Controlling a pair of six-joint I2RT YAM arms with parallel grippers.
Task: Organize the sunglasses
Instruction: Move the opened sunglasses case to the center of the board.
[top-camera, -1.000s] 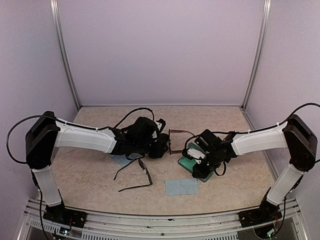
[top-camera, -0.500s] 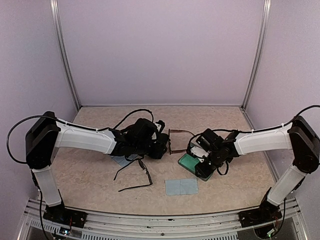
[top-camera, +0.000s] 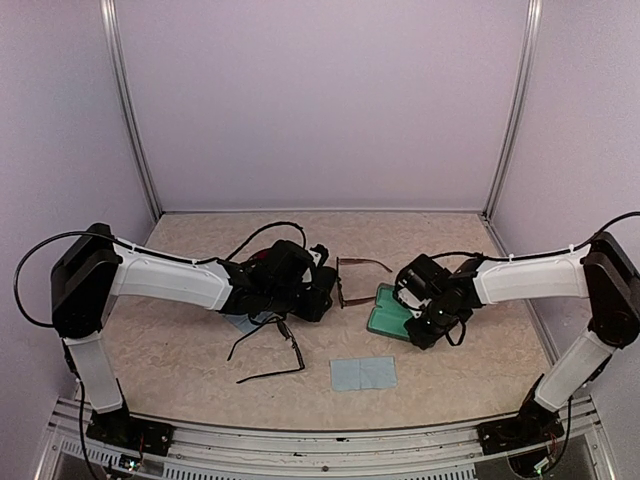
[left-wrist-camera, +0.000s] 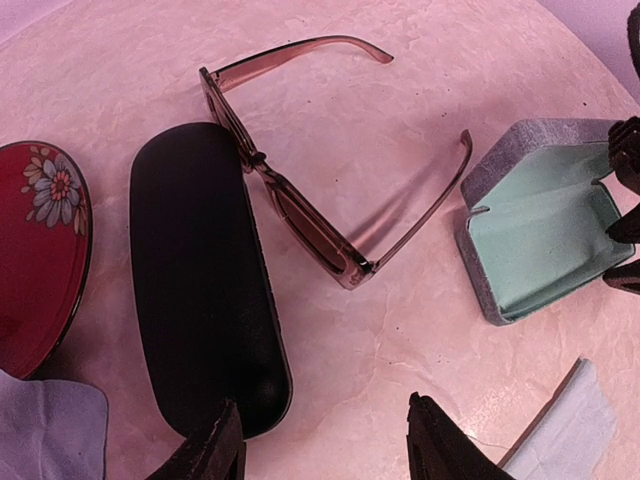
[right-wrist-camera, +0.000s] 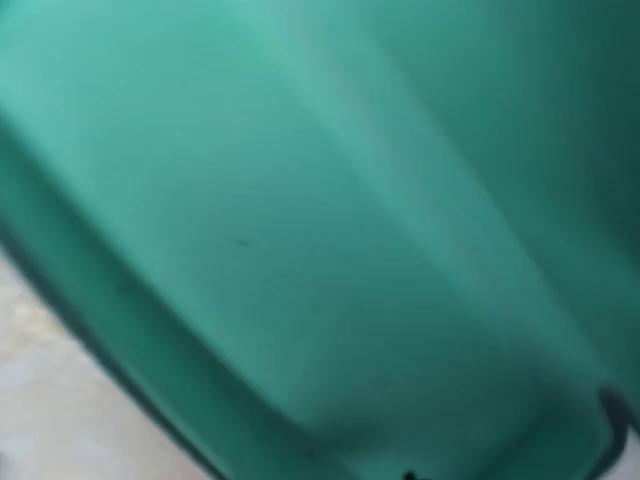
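The left gripper (left-wrist-camera: 322, 450) is hovering low over the desk (left-wrist-camera: 420, 100). Its fingers (left-wrist-camera: 215, 452) are standing spread, with nothing between them. They are hanging over the near end of the closed black case (left-wrist-camera: 205, 300).

The reddish-brown sunglasses (left-wrist-camera: 300, 215) are lying on the desk with both arms unfolded. Their frame is running along the black case, touching it or just beside it. One arm tip is pointing at the corner of the open grey-blue case (left-wrist-camera: 478, 275). The black-framed sunglasses (top-camera: 292, 345) are lying apart, nearer the arm bases, also unfolded.

The right gripper (top-camera: 425, 308) is sitting at the right side of the open case. Whether its fingers are spread or pinching the case wall cannot be told; its wrist camera is showing only blurred green lining.

Probable faults from here:
- The left fingers, closing from this position, are likely to catch the black case rather than the frame.
- Unfolded arms are unlikely to fit the case, and forcing them could strain a hinge.
- The right gripper, working nearly blind, could slide or tip the open case into the nearby arm tip.
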